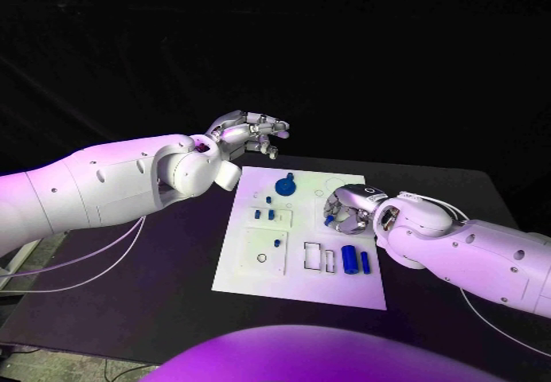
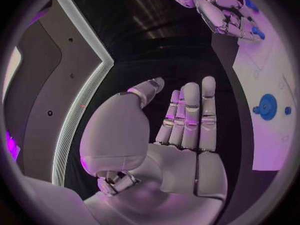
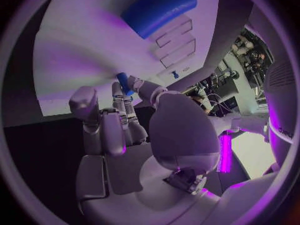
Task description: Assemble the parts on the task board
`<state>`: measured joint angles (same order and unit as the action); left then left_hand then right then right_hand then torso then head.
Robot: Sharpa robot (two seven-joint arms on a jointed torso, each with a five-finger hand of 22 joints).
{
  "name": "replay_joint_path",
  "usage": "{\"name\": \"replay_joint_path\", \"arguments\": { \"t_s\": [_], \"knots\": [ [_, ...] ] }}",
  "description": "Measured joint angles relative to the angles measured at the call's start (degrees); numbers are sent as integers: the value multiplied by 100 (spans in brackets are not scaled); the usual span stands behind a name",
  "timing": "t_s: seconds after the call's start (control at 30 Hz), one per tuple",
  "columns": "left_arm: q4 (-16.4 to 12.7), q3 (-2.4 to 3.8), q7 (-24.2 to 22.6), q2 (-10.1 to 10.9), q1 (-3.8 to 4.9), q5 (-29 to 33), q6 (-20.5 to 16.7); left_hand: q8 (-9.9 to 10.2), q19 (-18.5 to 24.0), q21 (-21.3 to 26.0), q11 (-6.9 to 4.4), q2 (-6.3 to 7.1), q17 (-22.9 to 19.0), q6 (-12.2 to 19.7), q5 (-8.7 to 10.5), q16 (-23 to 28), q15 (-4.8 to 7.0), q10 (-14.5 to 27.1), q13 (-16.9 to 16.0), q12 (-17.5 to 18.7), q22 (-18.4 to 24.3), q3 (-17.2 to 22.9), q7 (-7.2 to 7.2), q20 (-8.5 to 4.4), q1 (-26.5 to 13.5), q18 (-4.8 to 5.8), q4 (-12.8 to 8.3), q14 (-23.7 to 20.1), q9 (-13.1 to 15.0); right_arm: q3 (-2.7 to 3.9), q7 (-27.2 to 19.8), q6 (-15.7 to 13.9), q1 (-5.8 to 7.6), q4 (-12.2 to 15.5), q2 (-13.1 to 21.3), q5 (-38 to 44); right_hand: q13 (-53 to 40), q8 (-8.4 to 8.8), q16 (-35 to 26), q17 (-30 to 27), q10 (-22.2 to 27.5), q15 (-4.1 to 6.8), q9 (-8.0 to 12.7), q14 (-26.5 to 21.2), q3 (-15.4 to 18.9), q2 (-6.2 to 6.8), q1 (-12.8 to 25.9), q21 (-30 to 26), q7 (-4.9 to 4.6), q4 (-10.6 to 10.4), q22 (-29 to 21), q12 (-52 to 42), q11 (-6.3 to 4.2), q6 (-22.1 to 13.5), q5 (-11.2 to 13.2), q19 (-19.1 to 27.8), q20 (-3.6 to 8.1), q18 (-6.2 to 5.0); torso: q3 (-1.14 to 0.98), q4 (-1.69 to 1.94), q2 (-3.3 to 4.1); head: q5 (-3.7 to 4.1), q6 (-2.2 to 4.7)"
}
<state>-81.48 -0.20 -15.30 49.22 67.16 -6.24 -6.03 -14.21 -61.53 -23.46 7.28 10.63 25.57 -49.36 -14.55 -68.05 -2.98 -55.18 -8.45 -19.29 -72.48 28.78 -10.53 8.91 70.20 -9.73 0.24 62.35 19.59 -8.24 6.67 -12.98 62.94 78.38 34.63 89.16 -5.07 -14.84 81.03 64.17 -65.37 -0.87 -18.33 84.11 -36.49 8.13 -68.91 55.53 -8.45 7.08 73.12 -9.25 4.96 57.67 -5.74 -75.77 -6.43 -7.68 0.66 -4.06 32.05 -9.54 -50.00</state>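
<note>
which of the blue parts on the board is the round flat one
The blue disc near the task board's far edge. It alone is a round flat wheel; the others are small pegs or cylinders.

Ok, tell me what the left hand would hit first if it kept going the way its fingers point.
Probably nothing. The left hand is raised beyond the task board, its open fingers aimed at the dark background. The way looks free, though depth is hard to judge.

Dim room, purple cast, wrist views fisheye-warped.
</note>
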Motion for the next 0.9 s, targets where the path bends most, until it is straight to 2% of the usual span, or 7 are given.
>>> {"name": "replay_joint_path", "arguments": {
  "t_s": [0.27, 0.47, 0.67, 0.9],
  "knots": [
    [0, 0, 6, 0, 0, -1, 1, 0, 0, 0, 0, 0, 0, 0, 0, 0, 0, 0, 1, 0, 0, 0, 0, 0, 0, 0, 0, 0, 0, -1, 49, -165, -44, -29, -33, -5, -34, -59, 31, 25, -117, 38, -77, 3, -21, 1, 0, 81, 48, -21, 57, 1, -35, 48, 56, -49, 49, 15, -4, 0, 0, 5, 0],
    [2, 0, 9, -3, 0, -1, 3, 0, 0, 0, 0, 0, 0, 0, 0, 0, 0, 0, 1, 0, 0, 0, 0, 0, 0, 0, 0, 0, 0, -9, 123, -345, -64, 45, 14, 0, -78, -178, 58, 61, -250, 89, -158, -7, -53, 1, 0, 117, 105, -53, 88, 2, -88, 167, 75, -80, 80, 16, -3, -1, -2, 10, 0],
    [13, 0, 11, 1, 0, -2, 4, -20, 0, 0, -21, 0, 0, 0, 0, 0, 0, 20, -2, 0, 0, -17, 0, 0, 0, 0, 17, 0, 0, -1, 185, -561, -54, 300, 198, 4, -92, -223, 58, 74, -297, 99, -163, -17, -69, -10, 7, 117, 118, -69, 97, 2, -102, 181, 79, -79, 80, 15, -1, -4, -8, 10, 0],
    [41, 0, 13, 6, 0, -3, 4, -20, 0, 0, -21, 0, 1, 0, 0, 0, 0, 20, -4, 0, 0, -17, 0, 0, 0, 0, 17, 0, 0, 66, 253, -825, 107, 945, 503, 8, -98, -224, 58, 92, -301, 99, -163, -18, -69, -55, -10, 138, 119, -70, 103, 8, -98, 179, 52, -99, 100, 15, 0, -6, -12, -2, 0]
  ]
}}
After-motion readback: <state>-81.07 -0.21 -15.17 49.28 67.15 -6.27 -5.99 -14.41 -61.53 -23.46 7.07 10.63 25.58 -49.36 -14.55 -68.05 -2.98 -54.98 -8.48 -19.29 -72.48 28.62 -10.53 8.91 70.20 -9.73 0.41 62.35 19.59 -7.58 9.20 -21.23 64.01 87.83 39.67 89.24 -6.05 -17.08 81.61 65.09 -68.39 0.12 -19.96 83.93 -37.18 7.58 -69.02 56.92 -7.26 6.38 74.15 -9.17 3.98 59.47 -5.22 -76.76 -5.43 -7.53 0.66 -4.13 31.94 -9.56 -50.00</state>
